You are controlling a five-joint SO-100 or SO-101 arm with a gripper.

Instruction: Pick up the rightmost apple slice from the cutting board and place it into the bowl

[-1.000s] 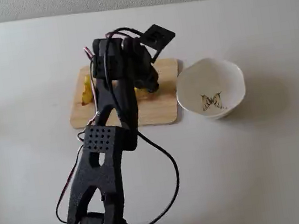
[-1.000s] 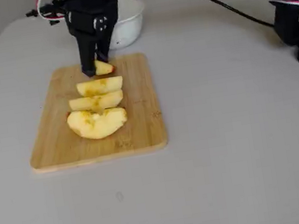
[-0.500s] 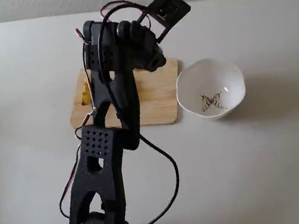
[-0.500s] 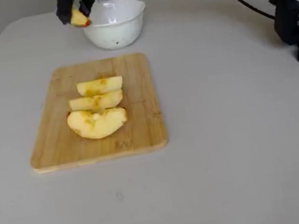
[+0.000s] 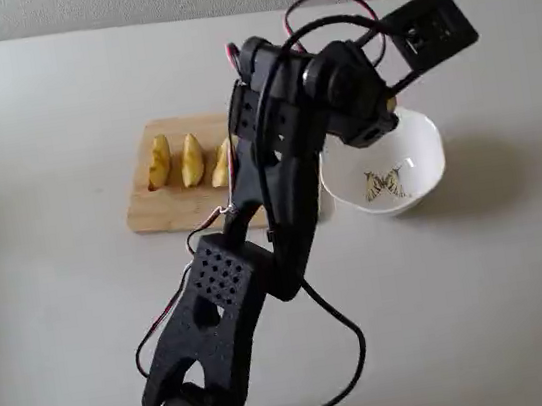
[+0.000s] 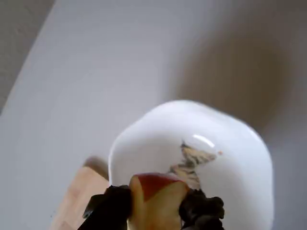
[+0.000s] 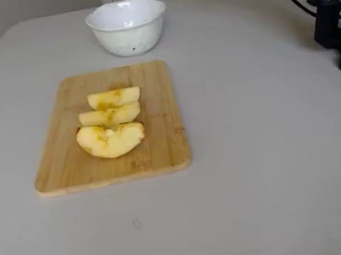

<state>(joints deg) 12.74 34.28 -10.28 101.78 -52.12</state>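
- In the wrist view we see the claw clamped on an apple slice, one dark finger on each side of it; the slice shows pale flesh with a reddish skin edge at its top.
- The held slice hangs above the near rim of the white bowl in that view, with the dark butterfly drawing on the bowl's bottom just beyond it.
- We cannot tell from any view whether the slice touches the bowl's rim; it looks lifted clear of the table.
- A corner of the wooden cutting board shows at the lower left of the wrist view, just beside the bowl.
- In a fixed view from behind the arm, the arm reaches over the right end of the cutting board toward the bowl, and the claw itself is hidden behind the wrist.
- Three yellow slices stand in a row on the board there, the rightmost partly hidden by the arm.
- In a fixed view from the left side we see the board with the three slices lying close together near its middle, the nearest one broadest.
- The bowl stands past the far end of the board, near it but apart, on the grey table.
- The arm's base sits at the right edge of this view.
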